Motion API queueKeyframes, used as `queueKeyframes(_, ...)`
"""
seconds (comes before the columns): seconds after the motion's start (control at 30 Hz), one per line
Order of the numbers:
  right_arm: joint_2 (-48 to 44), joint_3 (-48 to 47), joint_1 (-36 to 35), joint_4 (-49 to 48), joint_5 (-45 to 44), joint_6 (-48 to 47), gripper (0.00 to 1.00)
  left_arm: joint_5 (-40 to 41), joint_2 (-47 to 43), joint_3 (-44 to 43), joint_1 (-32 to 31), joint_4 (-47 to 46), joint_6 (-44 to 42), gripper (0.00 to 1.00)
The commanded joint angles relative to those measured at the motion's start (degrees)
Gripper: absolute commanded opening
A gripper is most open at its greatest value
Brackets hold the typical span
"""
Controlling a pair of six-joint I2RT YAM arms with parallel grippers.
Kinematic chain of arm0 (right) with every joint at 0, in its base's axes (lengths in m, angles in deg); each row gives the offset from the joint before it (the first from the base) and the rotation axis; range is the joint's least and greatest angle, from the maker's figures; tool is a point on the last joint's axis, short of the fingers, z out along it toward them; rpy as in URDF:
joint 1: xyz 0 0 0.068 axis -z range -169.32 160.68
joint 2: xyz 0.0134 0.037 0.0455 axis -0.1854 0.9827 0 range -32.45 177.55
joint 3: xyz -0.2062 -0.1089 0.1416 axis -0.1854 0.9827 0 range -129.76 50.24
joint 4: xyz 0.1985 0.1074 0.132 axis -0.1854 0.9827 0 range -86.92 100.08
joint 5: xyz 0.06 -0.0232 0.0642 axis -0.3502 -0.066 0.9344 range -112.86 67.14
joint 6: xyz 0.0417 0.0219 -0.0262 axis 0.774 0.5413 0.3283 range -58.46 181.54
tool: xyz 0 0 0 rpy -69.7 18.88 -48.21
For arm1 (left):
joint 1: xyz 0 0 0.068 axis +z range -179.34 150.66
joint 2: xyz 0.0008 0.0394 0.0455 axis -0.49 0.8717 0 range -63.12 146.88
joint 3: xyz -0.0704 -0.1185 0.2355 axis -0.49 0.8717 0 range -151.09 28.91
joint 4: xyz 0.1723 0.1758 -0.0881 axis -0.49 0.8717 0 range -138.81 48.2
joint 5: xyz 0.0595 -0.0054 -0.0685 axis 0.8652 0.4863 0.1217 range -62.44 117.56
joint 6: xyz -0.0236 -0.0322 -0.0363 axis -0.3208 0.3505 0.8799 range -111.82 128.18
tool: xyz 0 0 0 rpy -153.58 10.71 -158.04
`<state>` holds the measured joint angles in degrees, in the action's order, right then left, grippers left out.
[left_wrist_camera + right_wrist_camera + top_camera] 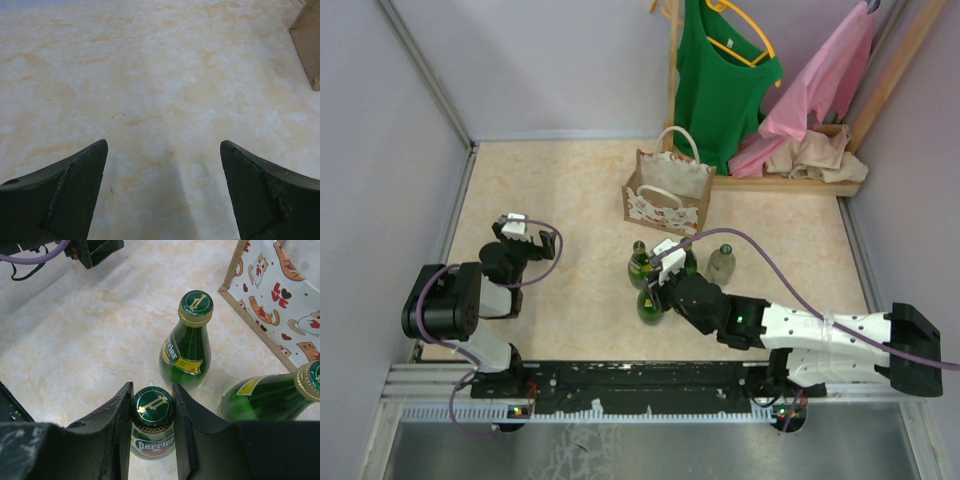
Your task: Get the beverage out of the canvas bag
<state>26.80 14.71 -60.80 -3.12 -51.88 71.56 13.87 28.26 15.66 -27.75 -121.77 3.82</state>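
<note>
Bag: canvas bag upright on tabletop, far centre, handles up, cat-print side twd arms.
Beverage: green Perrier bottle outside bag, on near side of it, upright, gold-and-green cap up; base hidden, so cannot tell if resting on tabletop.
R end effector: closed to cap width, one finger pressed on each side of green Perrier bottle's cap and neck.
Neighbours: second green bottle upright just beyond gripped one; third green bottle to its right, nr bag's base; clear bottle further right in top view.
L end effector: wide open, nothing btwn fingers, over bare tabletop, well left of bottles; bag corner at right edge of wrist view.
Backdrop: wooden rack behind-right of bag, w/ green top and pink garment.
</note>
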Motion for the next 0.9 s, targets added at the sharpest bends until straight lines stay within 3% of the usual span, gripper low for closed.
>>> queueKeyframes(0.0, -1.24, -2.0, -0.16, -8.42, -1.91, 2.8, 0.0, -0.02, -0.01, -0.63, -0.43, -0.59, -0.3, 1.0)
queueKeyframes(0.1, -0.63, -1.79, -0.15, -7.3, -1.88, 3.84, 0.11, -0.1, 0.02, -0.63, -0.42, -0.6, -0.3, 1.0)
queueKeyframes(0.17, -0.3, -1.59, -0.19, -7.02, -1.59, 4.4, 0.25, -0.08, -0.05, -0.56, -0.41, -0.6, -0.28, 1.0)
queueKeyframes(0.4, 0.49, -1.42, -0.17, -6.86, -1.58, 5.01, 0.47, -0.05, -0.05, -0.59, -0.4, -0.6, -0.27, 1.0)
queueKeyframes(0.5, 0.86, -1.68, -0.18, -6.66, -1.38, 5.01, 0.66, -0.05, -0.05, -0.54, -0.41, -0.6, -0.24, 1.0)
queueKeyframes(0.7, 0.74, -3.67, -0.15, -5.76, -1.2, 3.64, 0.74, -0.05, -0.01, -0.59, -0.39, -0.6, -0.28, 1.0)
queueKeyframes(0.87, -1.7, -7.95, -0.11, -4.26, -5.43, -2.79, 0.92, -0.08, -0.04, -0.56, -0.4, -0.6, -0.27, 1.0)
